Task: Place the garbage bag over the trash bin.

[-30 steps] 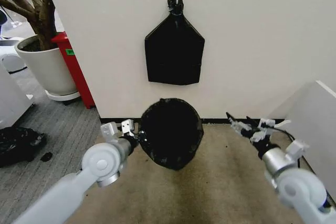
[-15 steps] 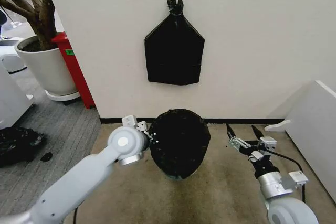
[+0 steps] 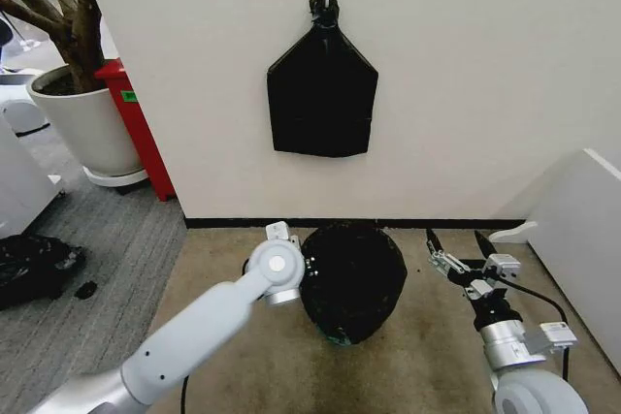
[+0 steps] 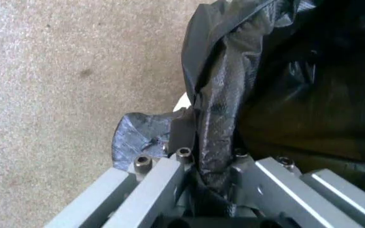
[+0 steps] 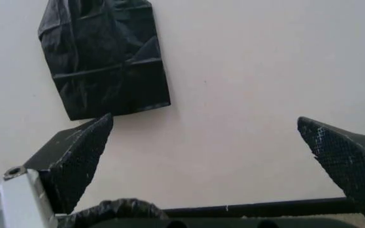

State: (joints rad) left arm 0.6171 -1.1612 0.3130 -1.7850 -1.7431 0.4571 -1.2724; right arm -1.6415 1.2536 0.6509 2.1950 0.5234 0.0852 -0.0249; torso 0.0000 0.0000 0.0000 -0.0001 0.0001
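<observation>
On the floor by the wall | my left tool (image 4: 211,178) clamped on bag (image 3: 354,273) edge over bin (image 3: 338,339) | right tool (image 3: 456,249) apart, idle | advice: pull rim film down evenly, avoid tearing.

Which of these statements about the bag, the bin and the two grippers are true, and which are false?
1. The left gripper is shut on the garbage bag. True.
2. The right gripper grips the bag's rim. False: its jaws are open, apart from the bag, to its right.
3. The bag covers the trash bin almost fully. True: only its greenish base peeks out below.
4. The black bundle lies on the floor. False: it hangs on the wall.
</observation>
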